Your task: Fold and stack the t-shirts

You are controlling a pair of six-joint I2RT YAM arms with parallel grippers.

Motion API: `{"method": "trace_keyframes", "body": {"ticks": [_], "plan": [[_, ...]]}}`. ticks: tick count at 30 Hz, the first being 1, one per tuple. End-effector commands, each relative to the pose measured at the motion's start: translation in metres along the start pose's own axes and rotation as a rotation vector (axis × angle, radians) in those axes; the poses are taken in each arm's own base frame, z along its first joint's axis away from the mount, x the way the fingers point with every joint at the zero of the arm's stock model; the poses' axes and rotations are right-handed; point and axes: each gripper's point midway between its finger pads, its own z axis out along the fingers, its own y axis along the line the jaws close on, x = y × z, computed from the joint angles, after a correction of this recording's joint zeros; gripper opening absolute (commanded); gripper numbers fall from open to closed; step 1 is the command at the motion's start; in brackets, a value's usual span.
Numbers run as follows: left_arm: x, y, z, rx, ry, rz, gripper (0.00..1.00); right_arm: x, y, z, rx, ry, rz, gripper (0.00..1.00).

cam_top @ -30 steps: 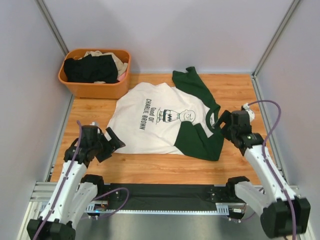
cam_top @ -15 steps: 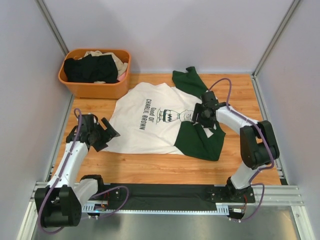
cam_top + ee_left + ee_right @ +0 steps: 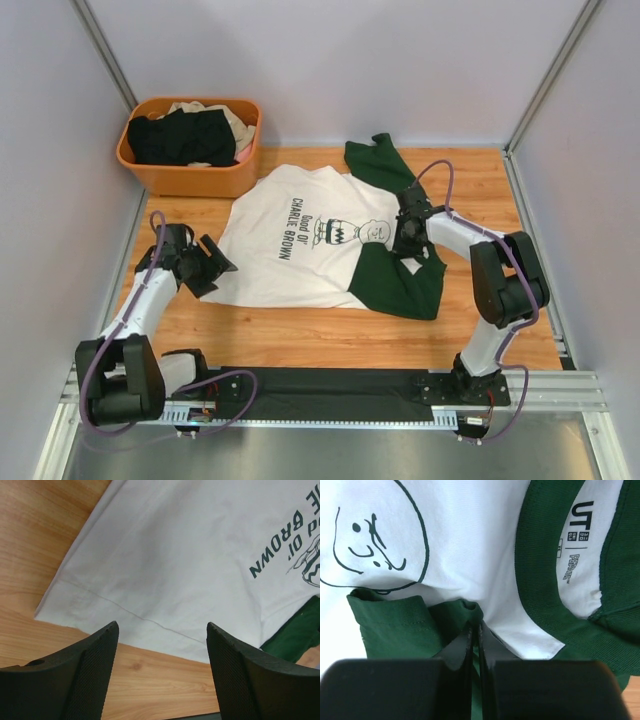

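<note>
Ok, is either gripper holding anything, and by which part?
Right gripper pinches the shirt by its green sleeve fold near the collar; left gripper open, empty.

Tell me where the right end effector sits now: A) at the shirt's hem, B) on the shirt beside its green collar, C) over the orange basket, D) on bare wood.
B: the right end effector is on the white shirt beside the green collar, closed on a sleeve fold.
</note>
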Motion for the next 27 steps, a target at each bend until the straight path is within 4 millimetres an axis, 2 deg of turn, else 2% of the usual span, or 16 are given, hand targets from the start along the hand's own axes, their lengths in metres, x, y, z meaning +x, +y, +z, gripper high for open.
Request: {"method": "trace_keyframes", "body": {"ticks": [1, 5, 6, 9, 12, 13, 15, 16, 17, 19, 25, 27], "plan": [[-0.035, -0.017, -0.005, 0.021, -0.093, 0.035, 0.77, -0.018, 0.003, -0.023, -0.004, -0.068, -0.027, 0.0], [-0.053, -0.007, -0.007, -0.056, -0.128, 0.003, 0.7, -0.026, -0.003, -0.064, 0.023, -0.136, -0.057, 0.0], [-0.056, -0.001, -0.008, -0.076, -0.137, -0.022, 0.68, -0.027, -0.008, -0.081, 0.038, -0.166, -0.056, 0.0], [-0.054, 0.016, -0.011, -0.108, -0.159, -0.068, 0.67, -0.02, -0.025, -0.107, 0.07, -0.211, -0.048, 0.0], [-0.049, 0.026, -0.016, -0.128, -0.184, -0.097, 0.68, -0.002, -0.041, -0.12, 0.087, -0.237, -0.018, 0.0], [-0.042, 0.033, -0.013, -0.14, -0.173, -0.106, 0.69, 0.002, -0.043, -0.123, 0.083, -0.245, 0.011, 0.0], [-0.035, 0.031, -0.014, -0.113, -0.172, -0.117, 0.71, 0.011, -0.041, -0.129, 0.033, -0.266, 0.037, 0.0], [-0.026, 0.034, -0.012, -0.104, -0.158, -0.119, 0.71, 0.024, -0.043, -0.119, 0.023, -0.239, 0.037, 0.02], [-0.023, 0.033, -0.011, -0.09, -0.152, -0.121, 0.72, 0.029, -0.041, -0.116, 0.002, -0.235, 0.051, 0.08], [-0.008, 0.033, -0.007, -0.05, -0.114, -0.132, 0.73, 0.048, -0.041, -0.102, -0.014, -0.165, 0.05, 0.13], [0.01, 0.038, -0.003, -0.046, -0.076, -0.098, 0.73, 0.073, -0.04, -0.071, -0.016, -0.055, 0.055, 0.2], [0.012, 0.039, -0.003, -0.047, -0.071, -0.09, 0.73, 0.074, -0.039, -0.068, -0.024, -0.047, 0.056, 0.29]]}}
